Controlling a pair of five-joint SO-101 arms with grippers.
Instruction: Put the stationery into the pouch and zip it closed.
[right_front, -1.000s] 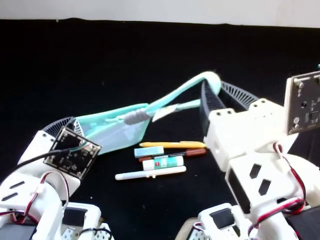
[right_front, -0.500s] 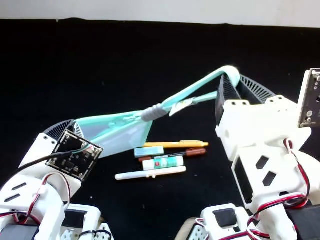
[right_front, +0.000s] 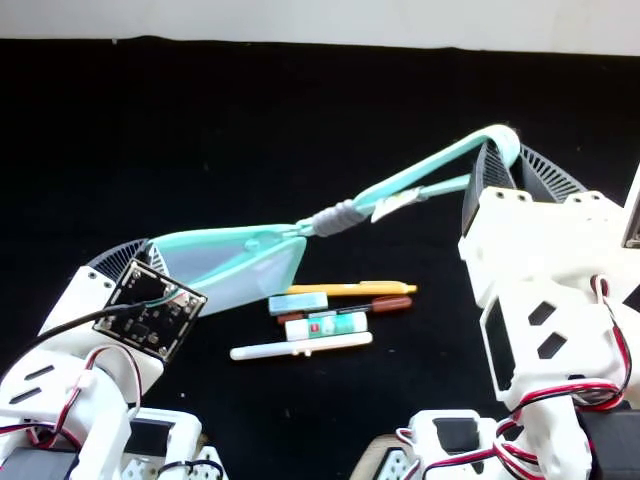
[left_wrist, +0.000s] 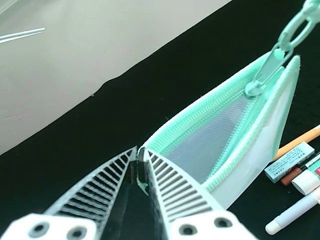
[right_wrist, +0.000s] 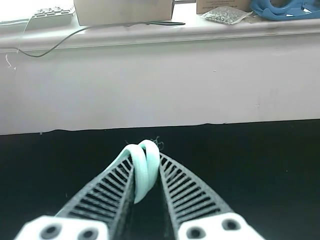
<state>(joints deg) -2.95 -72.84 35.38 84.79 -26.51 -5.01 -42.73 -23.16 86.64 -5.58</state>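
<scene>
A mint-green pouch (right_front: 240, 262) hangs stretched above the black table. My left gripper (right_front: 148, 245) is shut on its near corner, pinched between the jaws (left_wrist: 141, 159). The pouch's zip slider (left_wrist: 256, 87) sits at the far end of the zip from that corner. A mint wrist strap (right_front: 440, 168) runs from the pouch up to the right, where my right gripper (right_front: 500, 148) is shut on its loop (right_wrist: 143, 167). On the table below lie an orange pen (right_front: 350, 289), a brown pen (right_front: 388, 304), a blue eraser (right_front: 298, 302), a white-and-green stick (right_front: 326, 326) and a white marker (right_front: 300, 348).
The black table (right_front: 250, 130) ends at a pale wall along the back. Both arm bases stand at the front edge. The stationery lies in a tight cluster between the two arms.
My right gripper has moved right and back with the strap loop, pulling the strap taut. The left gripper and the stationery stayed put.
</scene>
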